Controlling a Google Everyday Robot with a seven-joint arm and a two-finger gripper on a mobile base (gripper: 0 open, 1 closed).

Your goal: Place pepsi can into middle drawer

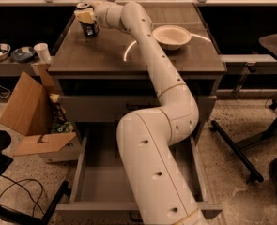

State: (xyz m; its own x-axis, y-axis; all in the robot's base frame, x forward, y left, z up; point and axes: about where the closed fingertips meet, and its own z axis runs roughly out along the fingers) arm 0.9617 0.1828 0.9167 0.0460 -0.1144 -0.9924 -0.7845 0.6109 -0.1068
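The pepsi can (89, 27), dark blue with a silver top, stands at the far left corner of the grey cabinet top (105, 55). My gripper (87, 17) is at the can's upper part, with a pale finger (86, 16) across its front, shut on it. The can's base still looks to be on the surface. The middle drawer (98, 177) is pulled wide open below, showing its plain grey floor. My white arm crosses over its right half and hides its handle. The closed drawer front (100, 108) sits directly above it.
A white bowl (172, 35) sits on the cabinet top to the right of my arm. An open cardboard box (31, 114) stands on the floor at the left by the drawer. A chair base (243, 146) is at the right. A white cup (43, 53) stands on a low shelf at the left.
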